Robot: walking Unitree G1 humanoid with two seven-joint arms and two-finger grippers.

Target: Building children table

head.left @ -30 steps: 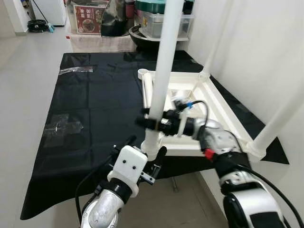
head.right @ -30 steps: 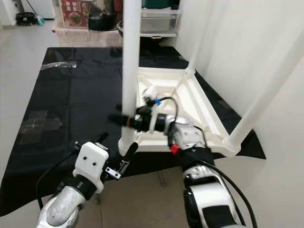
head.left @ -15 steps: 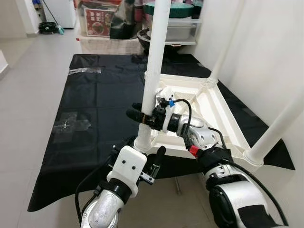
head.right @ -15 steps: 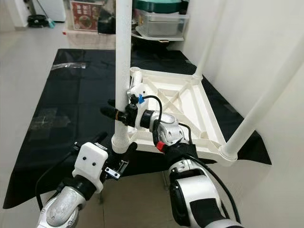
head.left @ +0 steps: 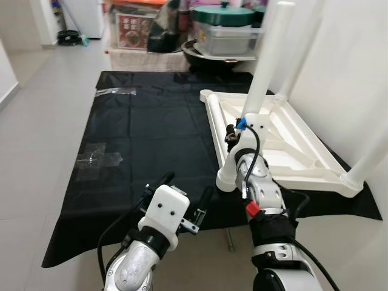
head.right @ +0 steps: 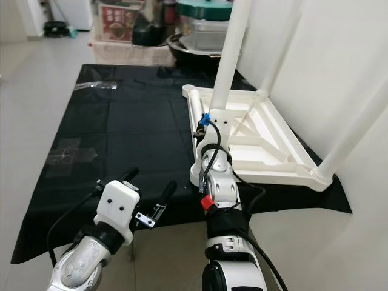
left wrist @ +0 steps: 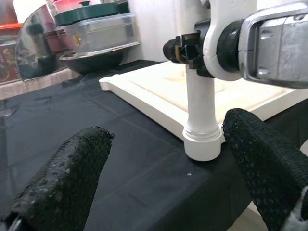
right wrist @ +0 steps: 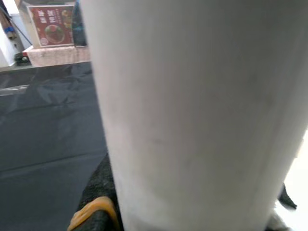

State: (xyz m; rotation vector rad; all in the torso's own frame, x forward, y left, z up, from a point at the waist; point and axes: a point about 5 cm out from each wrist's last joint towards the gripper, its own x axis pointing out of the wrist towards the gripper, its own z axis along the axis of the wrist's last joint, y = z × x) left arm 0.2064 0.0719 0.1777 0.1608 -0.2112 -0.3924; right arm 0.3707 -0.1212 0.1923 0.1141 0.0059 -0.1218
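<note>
Two head cameras look forward and down from above at a black cloth (head.left: 139,139) on a table, with an upturned white tabletop (head.left: 276,142) on its right side. Both share this scene, slightly offset sideways. The left wrist camera sits low, near the cloth, looking level between its two black fingers (left wrist: 62,178) at the nearest table leg (left wrist: 202,115). The right wrist camera is pressed very close against that same leg (right wrist: 192,115), with cloth visible beside it.
</note>
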